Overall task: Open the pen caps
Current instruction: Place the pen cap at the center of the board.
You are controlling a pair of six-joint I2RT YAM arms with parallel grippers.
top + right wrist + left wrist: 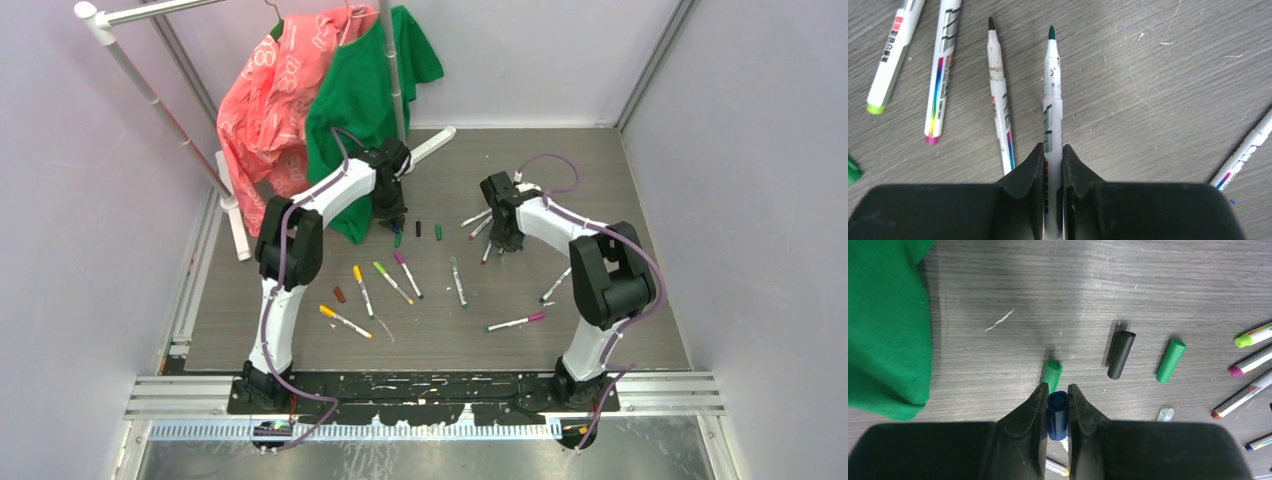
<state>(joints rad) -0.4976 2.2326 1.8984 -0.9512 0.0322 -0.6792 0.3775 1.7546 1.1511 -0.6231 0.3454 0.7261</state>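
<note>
Right pincer [1053,151] clamps uncapped pen [1052,90]; print [1047,132] unreadable.

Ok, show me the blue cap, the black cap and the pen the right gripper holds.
blue cap [1057,412]: left wrist view, middle of its side.
black cap [1121,355]: left wrist view, middle of its body.
green-tipped pen [1052,95]: right wrist view, white barrel.

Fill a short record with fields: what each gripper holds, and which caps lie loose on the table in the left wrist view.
left gripper: shut on blue cap
right gripper: shut on pen, tip bare
loose caps: green cap by the fingers, black cap, second green cap
table edge: green shirt
</note>
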